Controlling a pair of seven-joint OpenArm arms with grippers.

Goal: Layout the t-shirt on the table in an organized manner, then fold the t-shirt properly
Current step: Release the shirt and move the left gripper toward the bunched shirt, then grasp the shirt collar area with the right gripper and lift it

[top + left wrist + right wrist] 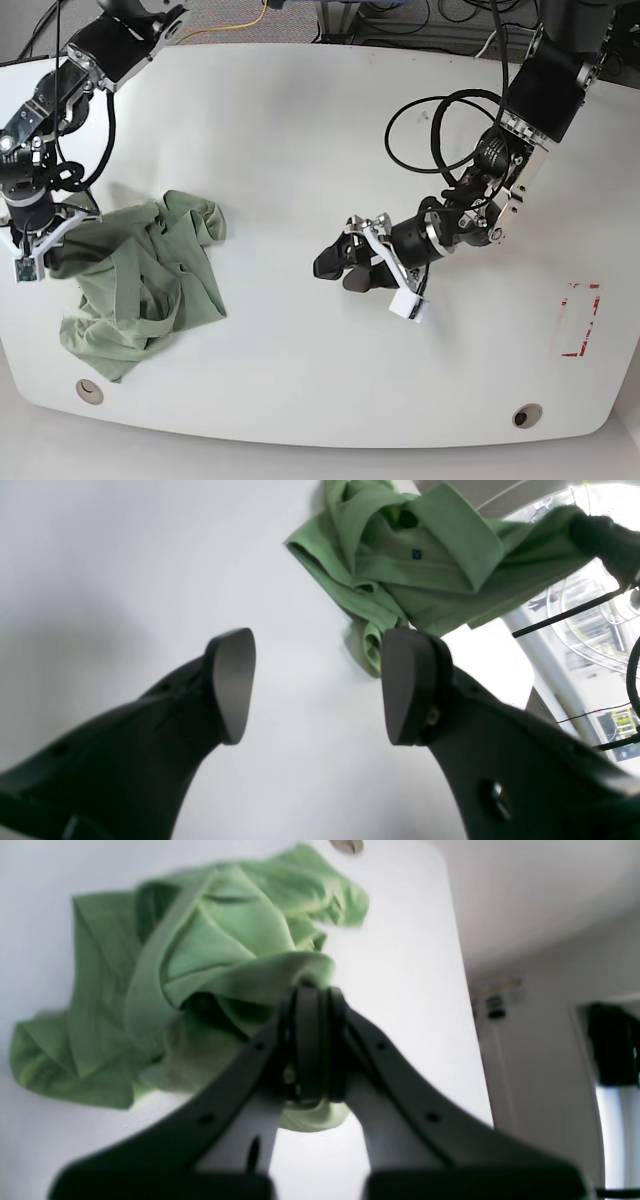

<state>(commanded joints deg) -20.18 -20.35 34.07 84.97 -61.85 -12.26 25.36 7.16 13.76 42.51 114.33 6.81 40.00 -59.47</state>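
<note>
The pale green t-shirt [140,290] lies crumpled near the left end of the white table [300,150]. My right gripper [52,252] is shut on a fold at the shirt's upper left edge. In the right wrist view its closed fingers [312,990] pinch a ridge of the t-shirt [200,965], lifted slightly off the table [400,965]. My left gripper [335,270] stands open over bare table near the middle, well to the right of the shirt. In the left wrist view the left gripper [315,680] holds nothing, and the t-shirt [415,565] shows its small dark label.
Two round grommet holes [88,391] [526,414] sit near the table's front edge. A red rectangular marking [578,320] lies at the right. A black cable loop [430,130] hangs by the left arm. The table's left edge is close to the shirt [500,650].
</note>
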